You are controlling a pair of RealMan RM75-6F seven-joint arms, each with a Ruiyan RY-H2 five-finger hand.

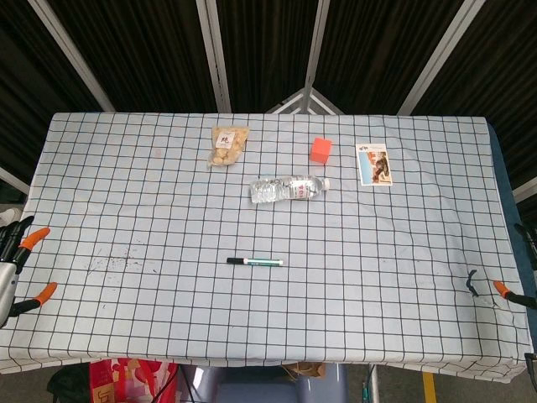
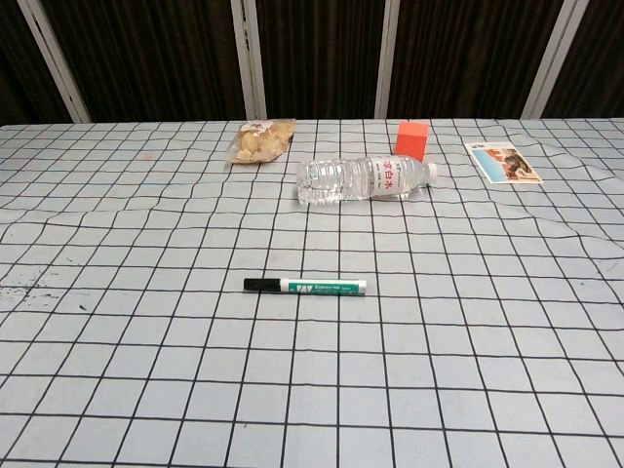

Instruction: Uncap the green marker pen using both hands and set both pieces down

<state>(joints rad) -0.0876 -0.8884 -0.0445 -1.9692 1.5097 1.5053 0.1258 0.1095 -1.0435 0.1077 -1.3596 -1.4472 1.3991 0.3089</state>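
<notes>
The green marker pen lies flat on the checked tablecloth near the table's middle. Its black cap points left and is still on. The chest view shows the pen alone, with the cap at its left end. Nothing touches it. A white and black sliver at the far left edge of the head view looks like my left hand, far from the pen. A dark sliver at the far right edge may be my right hand. Their fingers are visible.
Behind the pen lies a clear water bottle on its side. Further back are a snack bag, an orange cube and a picture card. The orange-tipped fingers of my hands are above the cloth at both side edges.
</notes>
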